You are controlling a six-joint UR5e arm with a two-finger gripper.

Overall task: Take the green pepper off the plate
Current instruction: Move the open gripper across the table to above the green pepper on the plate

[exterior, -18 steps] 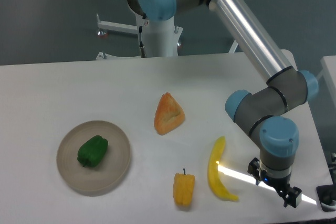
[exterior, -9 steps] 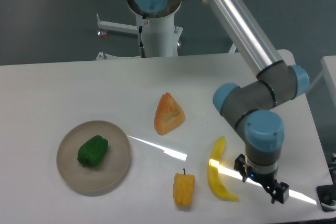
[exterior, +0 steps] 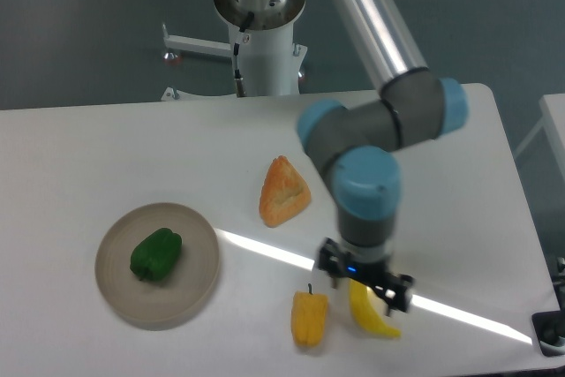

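Here, a white table (exterior: 106,143) is seen from a fixed camera placed above and in front of it, with a silver and blue robot arm (exterior: 375,143) reaching in from the top of the view and bending down over the lower middle of the surface. The small glossy dark-green bell pepper (exterior: 155,254) lies on its side a little left of the centre of the round flat beige-grey plate (exterior: 199,258), which sits at the lower left of the table, so the pepper is open to a reach from above with nothing crowding it. The black two-finger gripper (exterior: 366,282) hangs at the end of the arm, well apart from the plate and off to its right, just over the upper end of a curved yellow banana (exterior: 371,317) (it hides part of the fruit). The gripper carries nothing, and its fingers are spread wide apart. A yellow-orange pepper with a dark stem (exterior: 309,317) stands just left of the banana, and an orange wedge-shaped toy food (exterior: 283,192) lies nearer the middle of the table. A bright stripe of light crosses the table diagonally. The pick-up has not begun; the arm likely needs to travel left across the table first.
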